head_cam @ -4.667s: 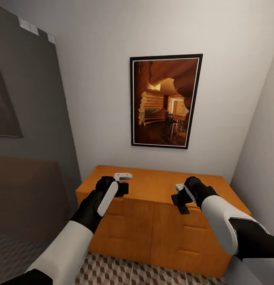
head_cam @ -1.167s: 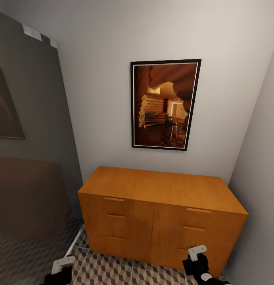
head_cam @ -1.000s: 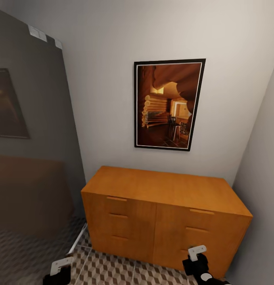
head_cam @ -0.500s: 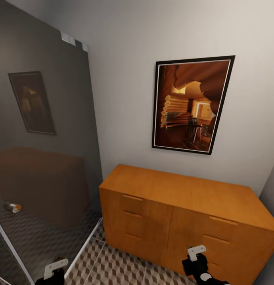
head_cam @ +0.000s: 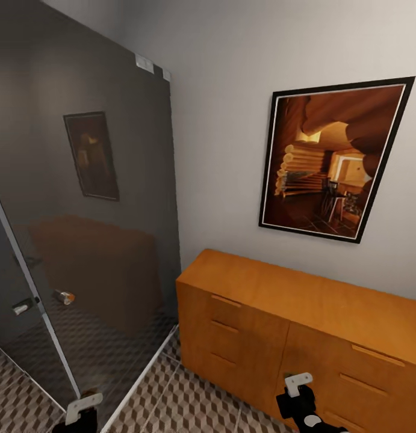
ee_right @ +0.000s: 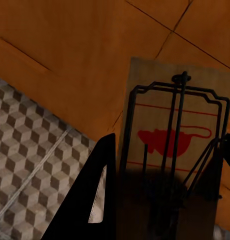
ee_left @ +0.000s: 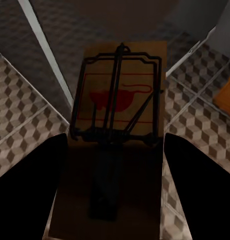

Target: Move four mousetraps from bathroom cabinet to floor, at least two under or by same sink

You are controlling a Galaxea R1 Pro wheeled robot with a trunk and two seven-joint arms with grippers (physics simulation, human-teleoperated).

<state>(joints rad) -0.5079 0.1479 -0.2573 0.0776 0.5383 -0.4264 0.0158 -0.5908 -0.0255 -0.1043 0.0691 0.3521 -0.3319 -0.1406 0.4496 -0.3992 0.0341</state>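
- Now low at the bottom edge of the head view: left gripper (head_cam: pixel 81 412) at lower left, right gripper (head_cam: pixel 299 394) at lower right, well apart.
- Seen from the left wrist: dark fingers (ee_left: pixel 30 185) closed on both long edges of a mousetrap (ee_left: pixel 117 120), a wooden board with a red mouse print and black wire parts; beneath it, the bathroom floor (ee_left: pixel 20 107) with its cube-pattern tiles and a pale metal strip crossing at the upper left.
- Seen from the right wrist: fingers (ee_right: pixel 92 200) clamped on a second mousetrap (ee_right: pixel 175 135), same red print and wire frame, held in front of the orange-brown cabinet (ee_right: pixel 70 60), tiled floor at lower left.
- In the head view: cabinet (head_cam: pixel 304 313) at lower right against the white wall, drawers shut, top bare.
- Above it, upper right: framed picture (head_cam: pixel 334 159) of a log interior.
- Filling the left half: dark glass panel (head_cam: pixel 93 198) reflecting the room, with a small metal knob (head_cam: pixel 64 296) at lower left.
- Along the bottom: cube-pattern floor (head_cam: pixel 189 403).
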